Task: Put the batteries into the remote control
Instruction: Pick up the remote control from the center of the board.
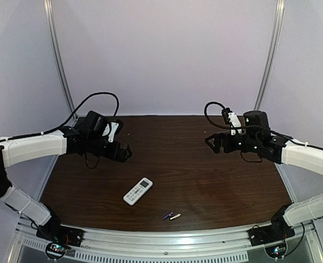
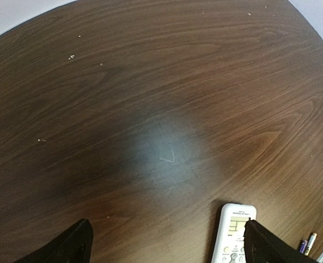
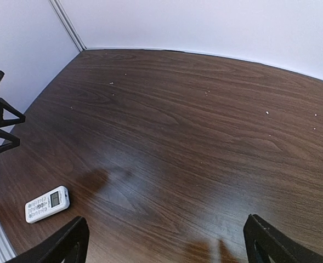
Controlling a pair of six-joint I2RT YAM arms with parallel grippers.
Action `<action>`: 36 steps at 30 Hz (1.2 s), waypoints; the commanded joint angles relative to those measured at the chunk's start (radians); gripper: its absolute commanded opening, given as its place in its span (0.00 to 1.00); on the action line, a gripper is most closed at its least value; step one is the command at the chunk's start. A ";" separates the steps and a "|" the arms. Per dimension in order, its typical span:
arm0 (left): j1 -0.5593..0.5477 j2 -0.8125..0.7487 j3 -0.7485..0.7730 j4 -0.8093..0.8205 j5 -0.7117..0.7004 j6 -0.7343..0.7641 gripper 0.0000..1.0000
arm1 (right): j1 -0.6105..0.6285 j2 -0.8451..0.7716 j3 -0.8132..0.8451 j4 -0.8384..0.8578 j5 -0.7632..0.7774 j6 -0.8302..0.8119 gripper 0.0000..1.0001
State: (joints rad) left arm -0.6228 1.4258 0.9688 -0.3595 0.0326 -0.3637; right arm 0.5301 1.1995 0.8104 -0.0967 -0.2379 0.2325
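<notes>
The white remote control [image 1: 137, 191] lies button side up on the dark wooden table [image 1: 194, 175], left of centre; it also shows in the left wrist view as the remote control [image 2: 231, 233] and in the right wrist view as the remote control [image 3: 46, 204]. Two batteries [image 1: 171, 216], one bluish-purple and one gold, lie side by side near the front edge, seen again as batteries [image 2: 307, 244]. My left gripper [image 1: 123, 153] hovers open above the table behind the remote. My right gripper [image 1: 211, 143] hangs open at the right rear. Neither holds anything.
White walls with metal corner posts [image 1: 60, 60] close the table in at the back and sides. An aluminium rail [image 1: 166, 241] runs along the near edge by the arm bases. Small pale specks dot the wood [image 3: 266, 113].
</notes>
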 commanded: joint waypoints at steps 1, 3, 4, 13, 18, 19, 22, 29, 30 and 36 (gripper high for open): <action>-0.084 0.005 -0.011 -0.059 -0.058 0.029 0.97 | 0.010 -0.034 -0.019 -0.025 0.031 -0.015 1.00; -0.136 0.016 -0.014 -0.097 -0.092 0.030 0.97 | 0.011 -0.043 -0.025 -0.021 0.036 -0.020 1.00; -0.161 0.024 -0.019 -0.114 -0.105 0.029 0.97 | 0.011 -0.047 -0.026 -0.020 0.043 -0.021 1.00; -0.323 0.069 -0.083 -0.151 -0.113 -0.015 0.97 | 0.009 -0.177 -0.039 0.001 0.219 0.002 1.00; -0.372 0.125 -0.098 -0.147 -0.118 -0.050 0.98 | 0.008 -0.198 -0.031 -0.023 0.188 -0.005 1.00; -0.374 0.136 -0.104 -0.143 -0.117 -0.058 0.98 | 0.008 -0.196 -0.032 -0.026 0.162 -0.008 1.00; -0.375 0.156 -0.125 -0.104 -0.116 -0.077 0.97 | 0.008 -0.163 -0.012 -0.048 0.076 -0.012 1.00; -0.375 0.198 -0.133 -0.074 -0.111 -0.103 0.88 | 0.008 -0.129 -0.005 -0.037 0.024 0.012 1.00; -0.376 0.203 -0.134 -0.066 -0.113 -0.109 0.86 | 0.008 -0.135 -0.010 -0.030 0.017 0.015 1.00; -0.375 0.256 -0.132 -0.007 -0.120 -0.112 0.71 | 0.007 -0.146 -0.030 -0.001 -0.026 0.018 1.00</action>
State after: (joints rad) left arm -0.9966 1.6333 0.8417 -0.4366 -0.0845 -0.4629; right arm 0.5327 1.0710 0.7937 -0.1280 -0.2123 0.2394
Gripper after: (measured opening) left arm 0.745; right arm 0.994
